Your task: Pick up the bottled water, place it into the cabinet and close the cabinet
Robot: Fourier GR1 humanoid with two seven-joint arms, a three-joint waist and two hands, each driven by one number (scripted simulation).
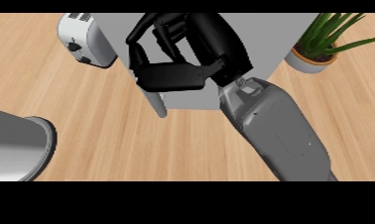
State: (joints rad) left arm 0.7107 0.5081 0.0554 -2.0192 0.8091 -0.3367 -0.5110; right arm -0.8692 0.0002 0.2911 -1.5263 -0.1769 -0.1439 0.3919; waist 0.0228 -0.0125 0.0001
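Observation:
My right hand (pixel 173 75) hangs over the left part of the grey cabinet (pixel 278 34), its forearm coming up from the lower right. The fingers (pixel 157 32) are loosely bent and point left, and nothing shows between them and the thumb. The cabinet door (pixel 156 101) shows as a narrow grey strip standing out from the cabinet's front left corner, just under the hand. The hand hides much of the cabinet's top. No bottled water is visible anywhere. My left hand does not show.
A white toaster (pixel 85 39) stands against the cabinet's left side. A potted green plant (pixel 318 52) sits to its right. A grey round vessel (pixel 21 148) fills the lower left corner of the wooden counter (pixel 102 134).

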